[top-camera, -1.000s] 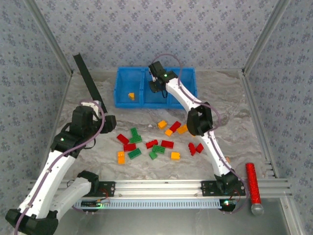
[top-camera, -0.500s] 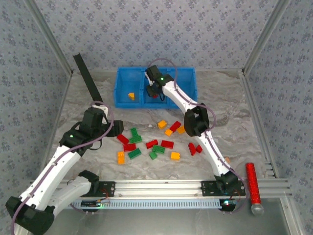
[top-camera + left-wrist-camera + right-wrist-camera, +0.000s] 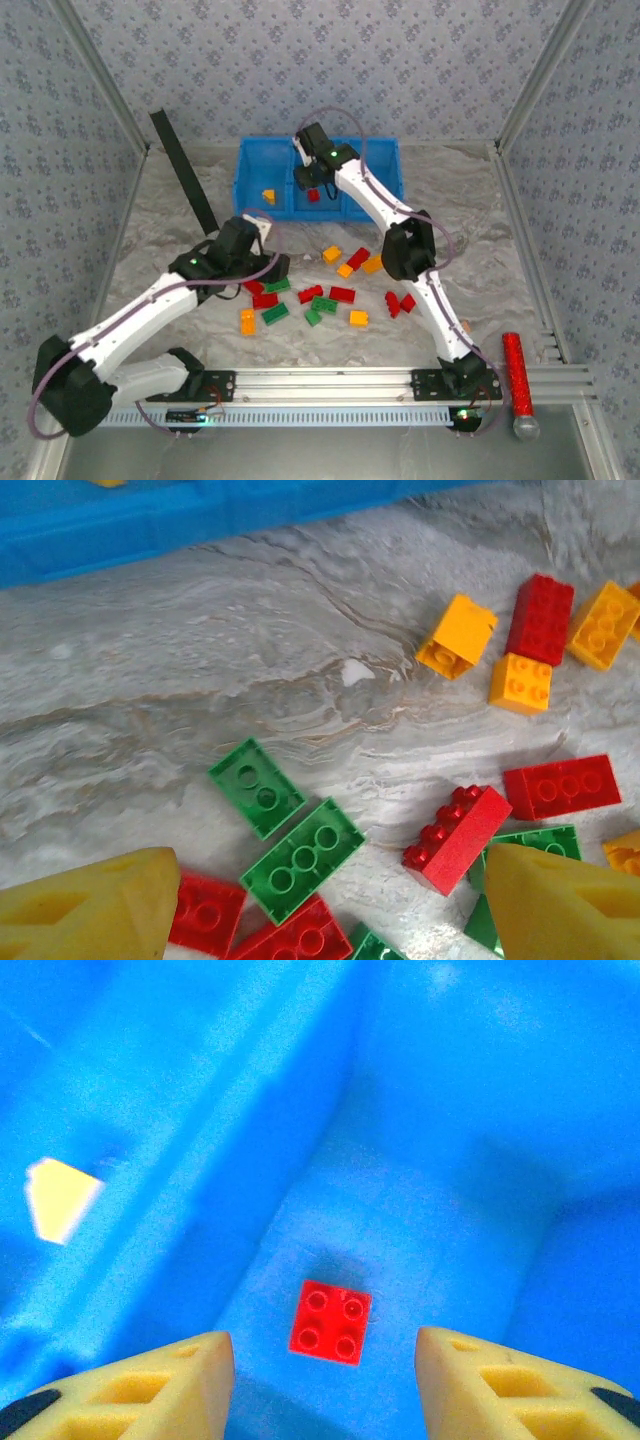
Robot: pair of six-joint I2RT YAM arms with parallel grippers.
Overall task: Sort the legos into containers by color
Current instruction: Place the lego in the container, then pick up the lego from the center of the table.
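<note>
my left gripper [image 3: 320, 910] hangs low over the loose legos [image 3: 320, 295] on the marbled table [image 3: 480, 220], fingers spread wide with nothing between them. just ahead of me lie two green bricks [image 3: 303, 859], flat, studs down, so close they may be touching, with red ones crowding their near side. my right gripper [image 3: 320, 1380] is over the blue bin [image 3: 200, 1110], jaws parted and empty. a small red brick [image 3: 331, 1321] lies studs up on the floor of the middle compartment, and an orange brick [image 3: 268, 195] sits in the left one.

these pieces look light, stiff and glossy. i judge they won't crush, but a skewed pinch could squirt one sideways. i'd close on the two long flat walls of the nearer green brick, never on the studs, and come in square so my pads don't nudge its neighbours.
</note>
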